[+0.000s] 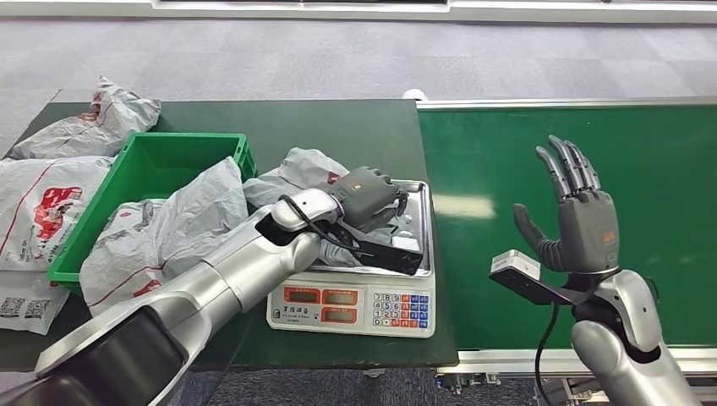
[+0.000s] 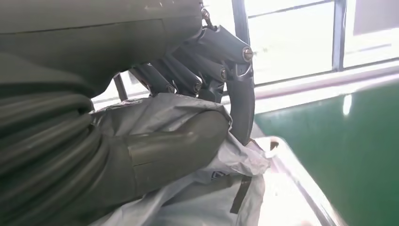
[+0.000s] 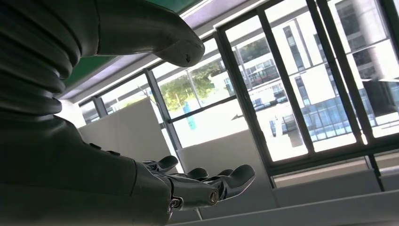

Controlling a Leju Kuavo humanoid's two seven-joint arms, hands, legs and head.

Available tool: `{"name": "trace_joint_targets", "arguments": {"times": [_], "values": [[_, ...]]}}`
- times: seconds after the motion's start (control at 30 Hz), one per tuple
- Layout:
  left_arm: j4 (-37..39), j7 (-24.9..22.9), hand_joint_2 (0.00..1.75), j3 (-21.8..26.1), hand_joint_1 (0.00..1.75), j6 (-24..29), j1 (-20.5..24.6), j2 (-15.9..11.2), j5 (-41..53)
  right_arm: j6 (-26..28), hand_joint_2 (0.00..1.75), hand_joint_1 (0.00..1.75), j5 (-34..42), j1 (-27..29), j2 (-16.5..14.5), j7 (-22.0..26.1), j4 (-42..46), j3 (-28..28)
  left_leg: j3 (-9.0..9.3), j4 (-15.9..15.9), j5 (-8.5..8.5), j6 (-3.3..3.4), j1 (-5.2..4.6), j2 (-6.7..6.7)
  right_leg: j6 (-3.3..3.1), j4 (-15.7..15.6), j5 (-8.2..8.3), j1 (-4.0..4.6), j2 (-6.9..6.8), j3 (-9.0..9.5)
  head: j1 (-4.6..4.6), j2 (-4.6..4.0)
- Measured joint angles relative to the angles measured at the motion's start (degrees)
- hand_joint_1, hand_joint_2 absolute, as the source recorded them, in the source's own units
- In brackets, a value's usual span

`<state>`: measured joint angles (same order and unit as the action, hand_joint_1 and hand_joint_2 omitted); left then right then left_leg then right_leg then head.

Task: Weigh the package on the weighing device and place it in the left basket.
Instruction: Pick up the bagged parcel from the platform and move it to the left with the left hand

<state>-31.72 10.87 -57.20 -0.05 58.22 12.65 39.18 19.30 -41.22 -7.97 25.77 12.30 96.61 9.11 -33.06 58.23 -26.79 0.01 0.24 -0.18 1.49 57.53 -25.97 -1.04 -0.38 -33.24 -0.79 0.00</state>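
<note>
On the scale point(image 1: 359, 292) at the worktop's point(image 1: 355, 127) front edge, we see the left hand point(image 1: 365, 196) gripping the grey package point(image 1: 296, 173) over the steel pan. Green basket point(image 1: 161, 161) sits just left; our right hand point(image 1: 583, 222) hovers open, empty, above the conveyor point(image 1: 507, 152).

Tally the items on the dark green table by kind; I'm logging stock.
Grey packages: 5, one on the scale under the left hand, one in the basket, three beside it.
Green basket: 1
Scale: 1
Total: 7
</note>
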Motion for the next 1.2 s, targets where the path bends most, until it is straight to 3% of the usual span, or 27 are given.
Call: {"name": "trace_joint_targets", "arguments": {"times": [0.3,0.5,1.03,1.2], "values": [[-11.49,-0.11,1.75,5.05,1.75,-1.99,1.21,-5.48,2.76,-0.01,1.75,0.00,-0.51,11.81,0.26,0.00,8.61,-6.97,-0.14,0.00,0.00,0.00,0.00,-0.05,0.00,0.00,-0.01,0.00,-0.06,-0.12,-0.01,0.00],[-15.85,-0.37,1.75,7.90,1.75,-1.98,2.27,-8.68,3.34,0.13,1.75,0.00,-0.57,16.34,0.43,0.02,12.10,-10.44,-0.14,0.00,0.01,0.00,0.00,0.00,0.00,0.00,0.00,0.00,0.01,-0.15,-0.01,0.00],[-19.35,1.60,1.75,13.84,1.75,-0.21,2.83,-22.62,5.01,0.65,1.75,0.00,-0.59,28.16,1.27,0.22,20.88,-19.03,-0.12,-0.05,0.01,-0.02,0.03,0.21,-0.03,0.02,0.01,0.02,0.21,-0.24,-0.02,0.00],[-20.00,1.91,1.75,15.02,1.75,0.07,2.74,-25.25,5.09,0.90,1.75,0.00,-1.35,30.06,0.78,0.46,22.65,-19.70,-0.13,-0.05,0.02,-0.02,0.03,0.25,-0.04,0.01,0.01,0.02,0.24,-0.25,-0.01,0.00]]}}
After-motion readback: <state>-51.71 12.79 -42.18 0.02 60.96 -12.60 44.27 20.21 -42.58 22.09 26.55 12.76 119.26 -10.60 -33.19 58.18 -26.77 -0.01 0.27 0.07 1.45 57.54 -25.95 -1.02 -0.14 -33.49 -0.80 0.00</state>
